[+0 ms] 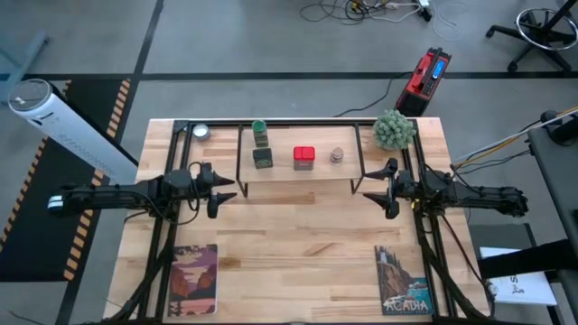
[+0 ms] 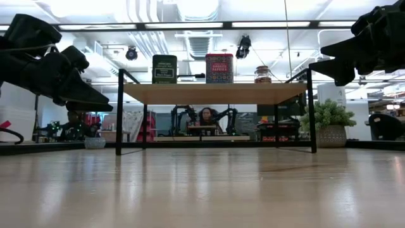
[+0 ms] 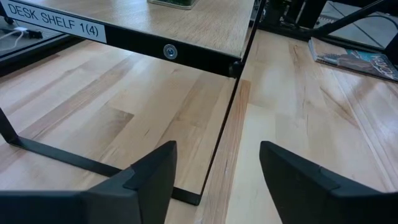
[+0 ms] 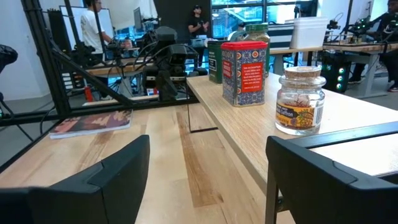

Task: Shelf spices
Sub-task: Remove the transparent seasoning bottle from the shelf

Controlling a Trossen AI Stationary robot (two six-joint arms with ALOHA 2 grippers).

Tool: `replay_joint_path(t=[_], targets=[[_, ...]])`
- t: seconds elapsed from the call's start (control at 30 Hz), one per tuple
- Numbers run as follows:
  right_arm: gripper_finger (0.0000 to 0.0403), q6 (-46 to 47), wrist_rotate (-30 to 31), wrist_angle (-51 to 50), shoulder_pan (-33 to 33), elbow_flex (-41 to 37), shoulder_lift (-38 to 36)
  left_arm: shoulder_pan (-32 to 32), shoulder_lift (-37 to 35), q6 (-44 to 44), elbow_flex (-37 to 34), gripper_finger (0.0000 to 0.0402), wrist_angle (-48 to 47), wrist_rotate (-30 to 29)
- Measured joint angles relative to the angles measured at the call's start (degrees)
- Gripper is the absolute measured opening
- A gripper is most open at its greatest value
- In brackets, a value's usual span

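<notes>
The shelf [image 1: 298, 176], thin black rods with a light wooden board, stands at the table's far middle. On its board stand the green-capped bottle [image 1: 260, 133], the dark grey square jar [image 1: 263, 158], the red square tin [image 1: 303, 157] and the tiny round beige jar [image 1: 337, 155]. My left gripper [image 1: 228, 191] hovers open beside the shelf's left end, above the table. My right gripper [image 1: 372, 191] hovers open beside the shelf's right end. The right wrist view shows the beige jar [image 4: 300, 99], the red tin [image 4: 244, 71] and the grey jar [image 4: 216, 61] lined up on the board.
A round silver tin [image 1: 200, 132] sits at the far left and a small potted plant [image 1: 394, 129] at the far right. Two books lie near the front edge, left [image 1: 194, 278] and right [image 1: 404, 280]. Bare tabletop lies between them, in front of the shelf.
</notes>
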Motion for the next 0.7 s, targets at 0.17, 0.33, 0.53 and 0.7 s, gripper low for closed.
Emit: replay_joint_path(t=[0.17,0.33,0.53,0.7], targets=[[0.0287,0.0,0.0,-0.01,0.0,0.0,0.01,0.0,0.0,-0.01,0.02,0.023,0.0,0.01],[0.028,0.04,-0.01,-0.01,0.02,0.0,0.0,-0.02,0.0,-0.02,0.02,0.0237,0.0,0.02],[0.0278,0.05,0.0,0.0,0.0,0.0,0.0,-0.02,0.0,0.0,0.02,0.024,0.0,0.0],[0.0287,0.02,0.0,-0.01,0.0,0.0,0.01,-0.01,0.0,0.0,0.0,0.0234,0.0,0.0]])
